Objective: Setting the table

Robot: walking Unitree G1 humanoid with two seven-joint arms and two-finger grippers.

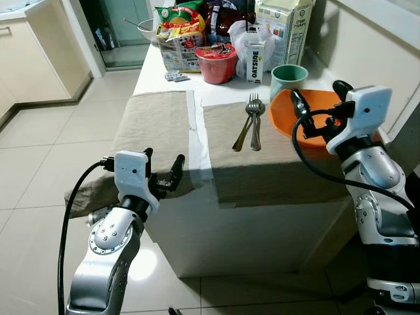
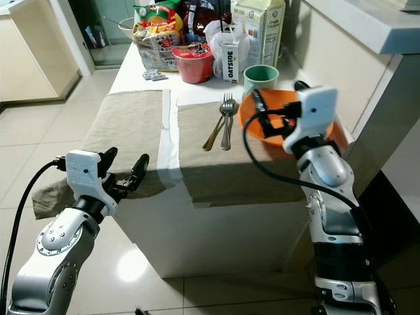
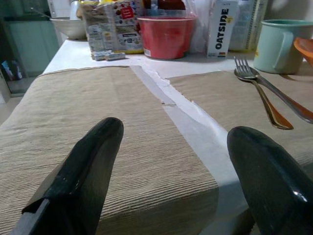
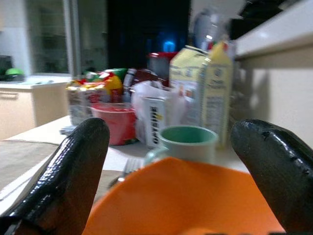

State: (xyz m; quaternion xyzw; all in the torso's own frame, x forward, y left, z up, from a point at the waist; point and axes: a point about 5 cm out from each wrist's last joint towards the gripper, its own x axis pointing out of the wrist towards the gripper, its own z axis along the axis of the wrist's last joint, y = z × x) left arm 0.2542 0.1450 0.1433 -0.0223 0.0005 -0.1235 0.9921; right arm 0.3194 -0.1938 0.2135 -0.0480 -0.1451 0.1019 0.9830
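Observation:
Two beige placemats lie side by side on the white table: the left one (image 1: 157, 128) is bare, while the right one (image 1: 275, 164) carries a fork and spoon (image 1: 252, 125). An orange plate (image 1: 283, 115) rests at the right mat's far right edge, with a green mug (image 1: 289, 75) just behind it. My right gripper (image 1: 318, 92) hovers open over the plate, one finger to each side, not touching it. My left gripper (image 1: 164, 157) is open at the table's front edge, by the left mat's near corner, with nothing between its fingers (image 3: 88, 161).
The back of the table is crowded: a red bowl (image 1: 216, 62), an Oatside carton (image 1: 254, 62), a tall milk carton (image 1: 283, 29), snack bags (image 1: 180, 26) and a white bowl (image 1: 146, 27). A wall runs along the table's right side. Tiled floor (image 1: 46, 151) lies to the left.

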